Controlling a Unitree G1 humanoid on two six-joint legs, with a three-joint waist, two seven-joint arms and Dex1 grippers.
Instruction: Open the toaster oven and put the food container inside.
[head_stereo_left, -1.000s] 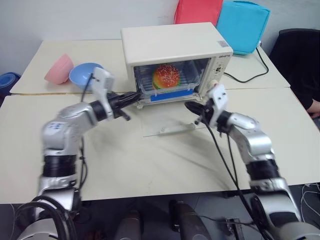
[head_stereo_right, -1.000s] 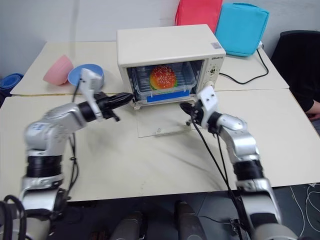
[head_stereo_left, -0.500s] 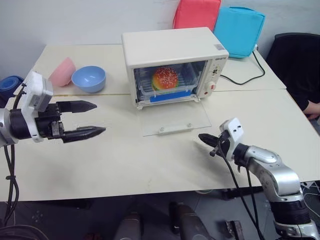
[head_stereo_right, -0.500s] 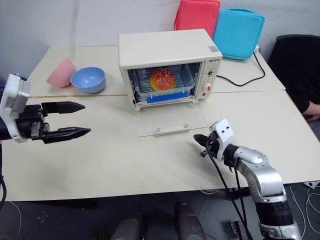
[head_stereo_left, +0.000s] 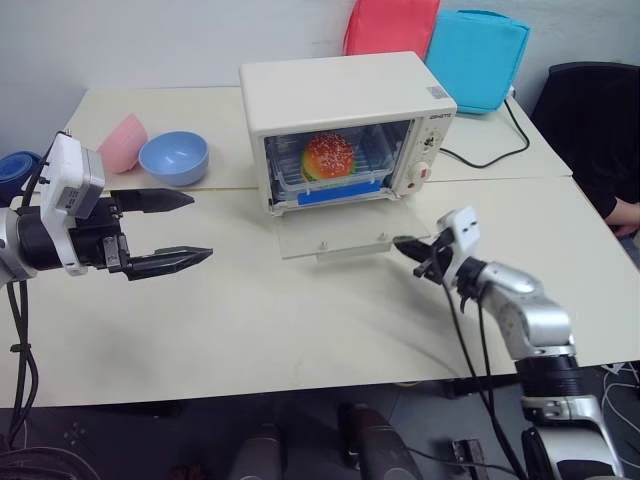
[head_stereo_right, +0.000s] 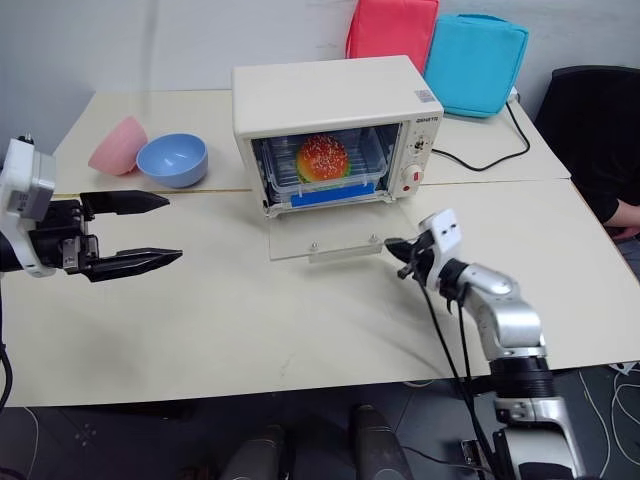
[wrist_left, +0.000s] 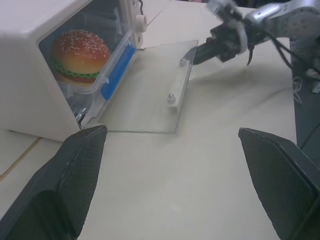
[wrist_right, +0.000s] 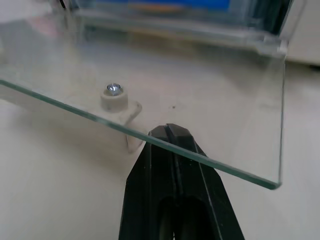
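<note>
The cream-white toaster oven (head_stereo_left: 340, 90) stands at the back middle of the table. Its glass door (head_stereo_left: 340, 232) hangs open, with its front edge a little above the tabletop. Inside on the rack sits the clear food container (head_stereo_left: 372, 160) with a blue clip and a toy hamburger (head_stereo_left: 330, 155). My right gripper (head_stereo_left: 405, 245) is shut and empty, and its tip sits under the door's front right corner (wrist_right: 225, 165), beside the handle mount (wrist_right: 114, 95). My left gripper (head_stereo_left: 200, 227) is open and empty, well to the left of the oven and pointing toward it.
A pink bowl (head_stereo_left: 122, 142) and a blue bowl (head_stereo_left: 173, 158) sit at the back left. Red (head_stereo_left: 385, 25) and blue (head_stereo_left: 478, 55) cushions lean behind the oven. A black cable (head_stereo_left: 490, 155) runs off its right side. A black chair (head_stereo_left: 590, 130) and a person's hand (head_stereo_left: 628, 215) are at the far right.
My left gripper left the oven mouth, drew back left and opened, then stayed still. My right gripper dipped to the table, then came up under the door, whose front edge has lifted.
</note>
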